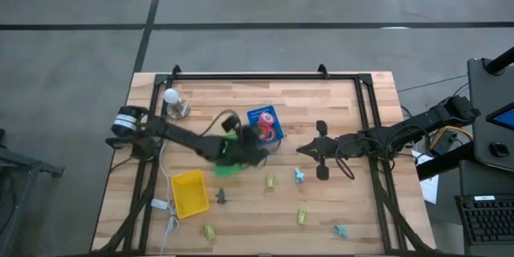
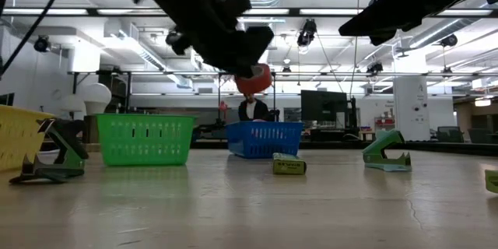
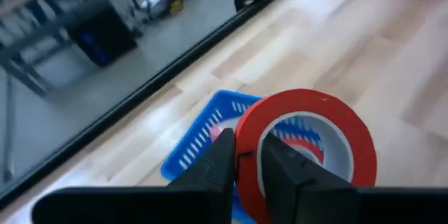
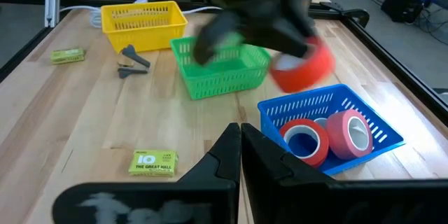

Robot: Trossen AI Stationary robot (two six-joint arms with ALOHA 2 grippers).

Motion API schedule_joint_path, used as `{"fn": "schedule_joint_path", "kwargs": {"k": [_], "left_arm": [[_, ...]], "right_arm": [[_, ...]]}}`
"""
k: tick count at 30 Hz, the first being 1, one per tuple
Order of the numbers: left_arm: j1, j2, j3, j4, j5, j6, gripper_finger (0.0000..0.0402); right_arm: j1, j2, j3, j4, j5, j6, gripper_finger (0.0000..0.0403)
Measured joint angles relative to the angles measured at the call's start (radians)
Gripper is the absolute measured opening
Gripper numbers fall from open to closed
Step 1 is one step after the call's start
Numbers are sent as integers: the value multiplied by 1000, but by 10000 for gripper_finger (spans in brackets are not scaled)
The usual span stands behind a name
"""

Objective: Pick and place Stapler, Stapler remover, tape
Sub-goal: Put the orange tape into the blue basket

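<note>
Tape, red roll [image 3: 308,147]: held in the air above the blue bin [image 4: 329,122], pinched through its wall by the left gripper [image 3: 246,171], one finger inside the ring and one outside; in the low view the roll [image 2: 254,79] hangs well clear of the tabletop. Blue bin contents: two red-pink rolls [image 4: 350,133] standing on edge, one with a blue centre [image 4: 303,140]. Green bin [image 4: 220,66]: beside the blue bin, on the left arm's side. Yellow bin [image 1: 189,193]: nearer the front edge of the wooden table [image 1: 241,225]. Loose items on the table: small yellow-green boxes [image 4: 155,161], teal staple removers [image 2: 387,152], a dark staple remover [image 4: 131,63]. Right gripper [image 4: 240,147]: fingers pressed together, holding nothing, poised over the table on the right of the bins.
</note>
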Motion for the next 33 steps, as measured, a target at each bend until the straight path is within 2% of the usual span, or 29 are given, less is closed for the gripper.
{"fn": "schedule_joint_path", "kwargs": {"k": [4,11,27,30,33], "left_arm": [[107,10,-5,67,154,3,70],[197,48,-5,149,266,-6,65],[194,102,-4,182,377,18,67],[193,102,-5,179,413,-6,76],[193,102,-4,163,407,-29,96]], "right_arm": [[0,0,0,-1,0,-5,9],[0,0,-1,-3,0,-6,9],[0,0,-2,-3,0,-6,9],[0,0,-2,-3,0,-5,9],[0,0,-3,-3,0,-5,8]]}}
